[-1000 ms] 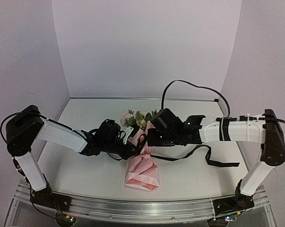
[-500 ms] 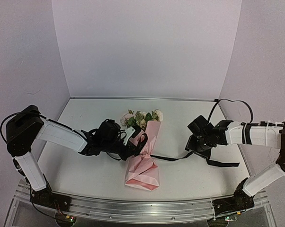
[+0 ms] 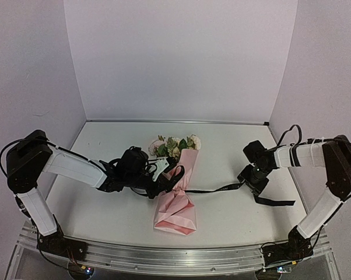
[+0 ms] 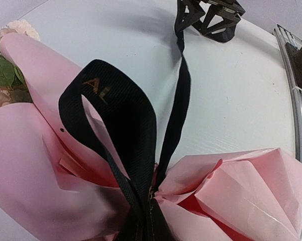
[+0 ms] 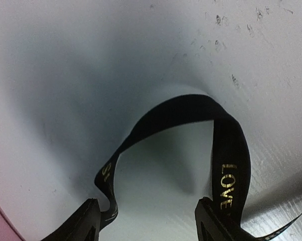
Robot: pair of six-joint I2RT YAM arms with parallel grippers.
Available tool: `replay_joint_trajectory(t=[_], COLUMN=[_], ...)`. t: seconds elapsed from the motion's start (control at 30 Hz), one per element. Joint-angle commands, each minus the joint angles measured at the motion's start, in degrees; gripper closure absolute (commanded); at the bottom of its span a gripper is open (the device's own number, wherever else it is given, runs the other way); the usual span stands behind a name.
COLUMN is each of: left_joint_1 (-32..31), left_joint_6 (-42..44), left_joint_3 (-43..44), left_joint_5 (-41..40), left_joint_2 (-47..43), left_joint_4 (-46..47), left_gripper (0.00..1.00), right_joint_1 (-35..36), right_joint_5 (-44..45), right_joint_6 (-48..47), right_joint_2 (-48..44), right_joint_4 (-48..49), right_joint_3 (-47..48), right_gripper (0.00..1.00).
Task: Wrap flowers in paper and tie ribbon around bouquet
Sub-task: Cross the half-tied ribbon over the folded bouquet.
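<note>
The bouquet (image 3: pixel 176 198) lay mid-frame on the bench (image 3: pixel 94 216), its flowers (image 3: pixel 174 144) toward the back wall and its pink paper (image 3: pixel 176 217) flaring toward the near edge. The left end effector (image 3: pixel 165 178) was closed at the paper's narrow waist, pinching the black ribbon (image 3: pixel 217 189), which looped up beside it and ran right across the bench. The right end effector (image 5: pixel 148 217), at centre right, stood wide open, a curl of ribbon lying between its fingers (image 5: pixel 88 221), ungripped.
</note>
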Motion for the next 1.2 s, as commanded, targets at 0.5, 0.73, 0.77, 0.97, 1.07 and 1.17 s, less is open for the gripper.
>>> replay_joint_trajectory(t=[0.5, 0.73, 0.77, 0.97, 1.07, 1.17], left_joint_1=[-0.46, -0.51, -0.51, -0.52, -0.65, -0.77], left_joint_6=[4.41, 5.58, 5.79, 8.01, 10.30, 12.45], left_joint_3=[1.97, 1.67, 1.58, 1.37, 0.72, 0.36], left_joint_5=[-2.06, -2.31, -2.46, -2.39, -2.02, -1.74], left_joint_2=[-2.87, -3.10, -3.07, -3.23, -3.42, -3.43], left_joint_4=[0.94, 1.55, 1.68, 2.36, 3.11, 3.74], left_gripper=[0.98, 0.98, 0.98, 0.97, 0.97, 0.97], right_joint_1=[-5.97, -6.44, -6.44, -4.41, -0.26, 5.05], right_joint_5=[2.81, 4.40, 4.40, 3.23, 3.23, 0.95], right_joint_6=[1.10, -1.09, -1.21, -2.94, -3.81, -3.18], right_joint_2=[0.96, 5.33, 6.09, 5.83, 3.77, 3.58], right_joint_4=[2.92, 0.41, 0.19, -1.09, -3.01, -3.33], right_joint_3=[1.65, 5.23, 5.77, 9.43, 14.59, 20.47], right_gripper=[0.41, 0.69, 0.74, 1.00, 1.00, 1.00])
